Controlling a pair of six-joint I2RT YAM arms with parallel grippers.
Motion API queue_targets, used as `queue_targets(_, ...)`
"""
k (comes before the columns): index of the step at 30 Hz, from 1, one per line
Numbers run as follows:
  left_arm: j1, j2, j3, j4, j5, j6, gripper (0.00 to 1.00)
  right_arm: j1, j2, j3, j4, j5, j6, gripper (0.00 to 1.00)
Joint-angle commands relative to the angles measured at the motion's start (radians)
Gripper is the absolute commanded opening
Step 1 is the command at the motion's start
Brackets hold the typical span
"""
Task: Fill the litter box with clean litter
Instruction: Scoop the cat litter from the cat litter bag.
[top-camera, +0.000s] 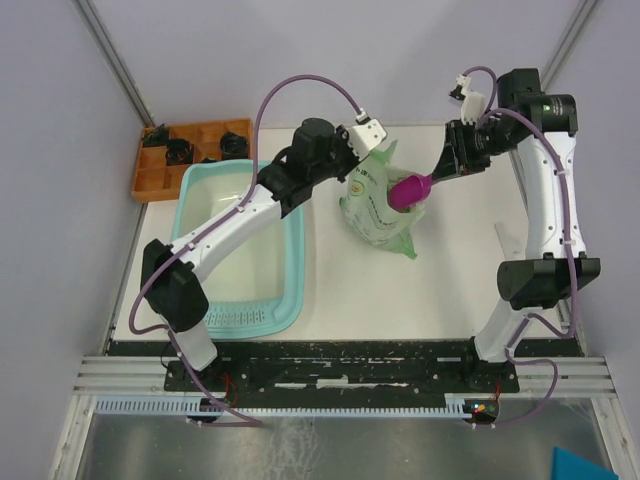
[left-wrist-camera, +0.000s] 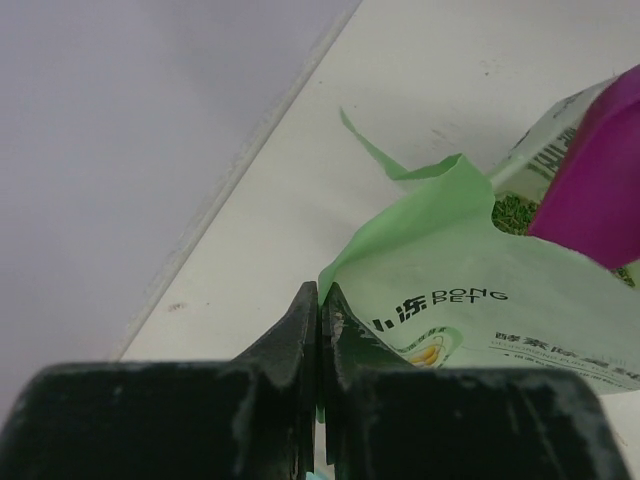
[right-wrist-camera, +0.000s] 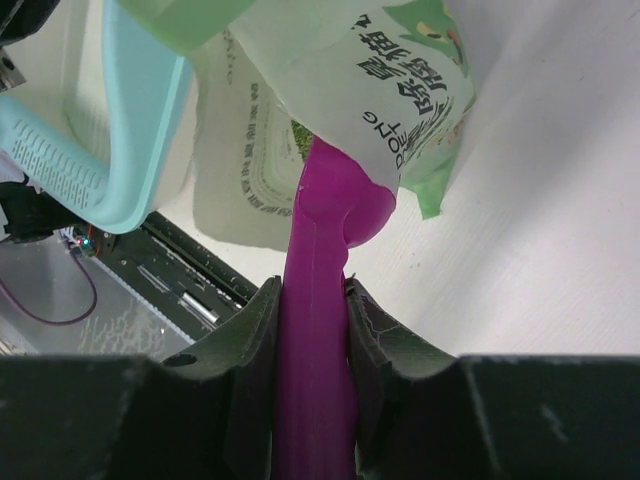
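Grip report, right side first: right gripper (right-wrist-camera: 312, 300) is clamped part-way closed around the handle of the magenta scoop (right-wrist-camera: 330, 200), a finger on each flank, so the bowl end points away from me and into the bag's mouth. Left gripper (left-wrist-camera: 320, 300) is pinched all but shut on the rim of the bag (left-wrist-camera: 450, 260), with a thin flap of green film between the pads. That's the reason for the split, I reckon: left holds the mouth up and open, and right gets a clear way in.

Moving outward, the scoop's bowl is tucked inside the opening. I can't tell whether it's loaded, because the bag wall hides it. Litter (left-wrist-camera: 512, 212) shows as a patch of green granules just inside the mouth, right beside the scoop, so the bag has stock. The bag itself sits slumped and creased on the table (top-camera: 450, 290), between my two arms.

Litter box (top-camera: 297, 262) lies just left of the bag, partly under my left arm, grate strip at the near end. What shows of its floor looks pale, with no green on it, so I judge the filling has barely begun, if at all. Orange tray (top-camera: 150, 182) at the far left corner holds some dark parts and isn't part of this job. Next call: lift a full scoop out and carry it left over the rim without dragging the bag along.
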Motion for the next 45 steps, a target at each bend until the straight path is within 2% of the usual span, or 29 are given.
queue_targets(1, 0.023, -0.042, 0.069, 0.172, -0.043, -0.024, 0.03, 0.027, 0.038, 0.087, 0.082, 0.087, 0.022, 0.02)
queue_targets(7, 0.025, 0.038, 0.179, 0.127, -0.06, -0.034, 0.03, 0.113, 0.085, 0.144, 0.077, 0.137, 0.019, 0.02)
queue_targets(14, 0.025, 0.089, 0.251, 0.124, -0.078, -0.056, 0.03, 0.223, 0.06, 0.005, 0.132, 0.253, 0.068, 0.02)
queue_targets(23, 0.026, 0.043, 0.17, 0.115, -0.087, -0.071, 0.03, 0.223, 0.099, -0.032, 0.164, 0.422, 0.074, 0.02)
queue_targets(35, 0.025, -0.042, 0.01, 0.138, -0.089, -0.101, 0.03, 0.223, 0.1, -0.043, 0.188, 0.559, 0.066, 0.01)
queue_targets(45, 0.025, -0.031, 0.026, 0.133, -0.072, -0.128, 0.03, 0.229, 0.135, -0.17, 0.232, 0.511, 0.093, 0.02)
